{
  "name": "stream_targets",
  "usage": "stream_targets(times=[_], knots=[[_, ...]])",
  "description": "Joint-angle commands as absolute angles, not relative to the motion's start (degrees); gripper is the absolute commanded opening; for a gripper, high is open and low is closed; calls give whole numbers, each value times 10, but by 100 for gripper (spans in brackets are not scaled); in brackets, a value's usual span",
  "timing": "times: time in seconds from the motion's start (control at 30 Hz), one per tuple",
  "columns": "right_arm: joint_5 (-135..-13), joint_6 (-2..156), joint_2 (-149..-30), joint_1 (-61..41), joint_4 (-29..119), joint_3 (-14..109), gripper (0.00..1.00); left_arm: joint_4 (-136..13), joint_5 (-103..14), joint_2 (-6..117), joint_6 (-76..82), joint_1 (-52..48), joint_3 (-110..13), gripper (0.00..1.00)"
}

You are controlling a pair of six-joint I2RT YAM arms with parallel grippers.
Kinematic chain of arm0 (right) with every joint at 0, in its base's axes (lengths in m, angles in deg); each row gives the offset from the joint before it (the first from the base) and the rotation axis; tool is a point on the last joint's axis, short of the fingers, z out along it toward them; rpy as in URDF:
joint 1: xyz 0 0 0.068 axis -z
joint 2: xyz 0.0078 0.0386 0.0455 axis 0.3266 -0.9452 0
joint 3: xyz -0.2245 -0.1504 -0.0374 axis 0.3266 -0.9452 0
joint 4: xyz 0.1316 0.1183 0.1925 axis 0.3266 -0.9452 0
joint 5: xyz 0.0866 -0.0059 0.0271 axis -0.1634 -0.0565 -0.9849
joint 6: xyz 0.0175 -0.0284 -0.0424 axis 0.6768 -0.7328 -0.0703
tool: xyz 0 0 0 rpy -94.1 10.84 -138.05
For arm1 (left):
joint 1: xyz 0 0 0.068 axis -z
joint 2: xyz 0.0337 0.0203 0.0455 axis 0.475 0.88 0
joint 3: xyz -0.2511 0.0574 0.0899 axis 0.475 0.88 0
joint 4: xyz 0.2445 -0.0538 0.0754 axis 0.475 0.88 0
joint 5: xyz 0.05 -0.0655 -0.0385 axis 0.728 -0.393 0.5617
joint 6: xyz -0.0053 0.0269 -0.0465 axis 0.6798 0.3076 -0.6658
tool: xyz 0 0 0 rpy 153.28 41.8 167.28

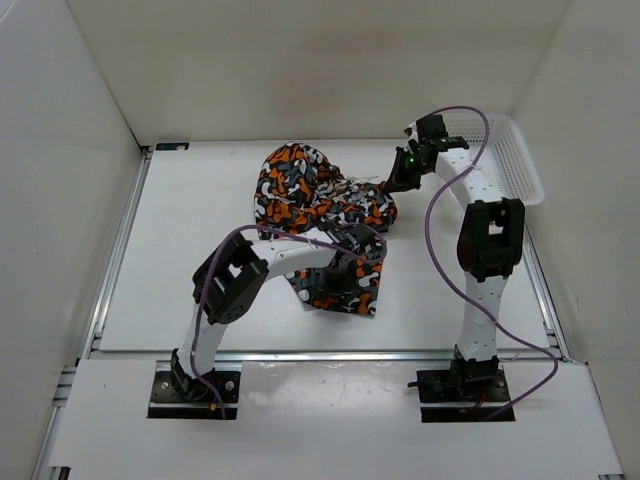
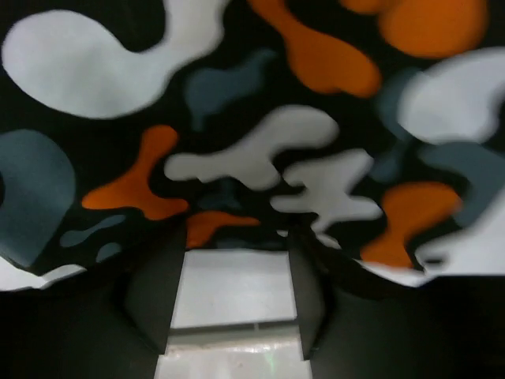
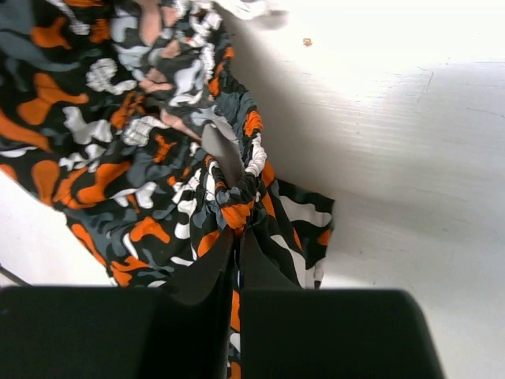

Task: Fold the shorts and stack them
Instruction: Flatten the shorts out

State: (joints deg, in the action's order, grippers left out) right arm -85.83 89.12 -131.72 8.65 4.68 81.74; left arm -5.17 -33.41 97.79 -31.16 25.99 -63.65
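The shorts (image 1: 318,192), in orange, black, grey and white camouflage print, lie crumpled in the middle of the table. A flatter part of the same print (image 1: 340,292) reaches toward the near side. My left gripper (image 1: 352,268) sits over that part. In the left wrist view its fingers (image 2: 156,294) stand apart with bare table between them, and the fabric (image 2: 260,150) drapes across their tips. My right gripper (image 1: 402,172) is at the heap's right edge. In the right wrist view it (image 3: 238,233) is shut on the gathered waistband (image 3: 246,207).
A white mesh basket (image 1: 512,160) stands at the back right, just behind the right arm. The white table (image 1: 190,250) has walls on three sides and a metal rail along its near edge (image 1: 320,352).
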Motion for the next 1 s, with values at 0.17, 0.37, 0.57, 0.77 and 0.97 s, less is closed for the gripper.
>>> stream_targets(times=[0.17,0.37,0.57,0.77,0.97], knots=[[-883,893,-1265,90,60,800,0,-57,-322,946,-282,281,-702,64],[-888,898,-1265,100,60,800,0,-57,-367,984,-259,310,-771,79],[-893,898,-1254,118,60,789,0,-52,-368,1053,-254,315,-818,85],[-893,903,-1243,123,60,779,0,-42,-355,1117,-260,315,-843,75],[-893,903,-1238,140,60,768,0,15,-288,1079,-272,315,-835,10]])
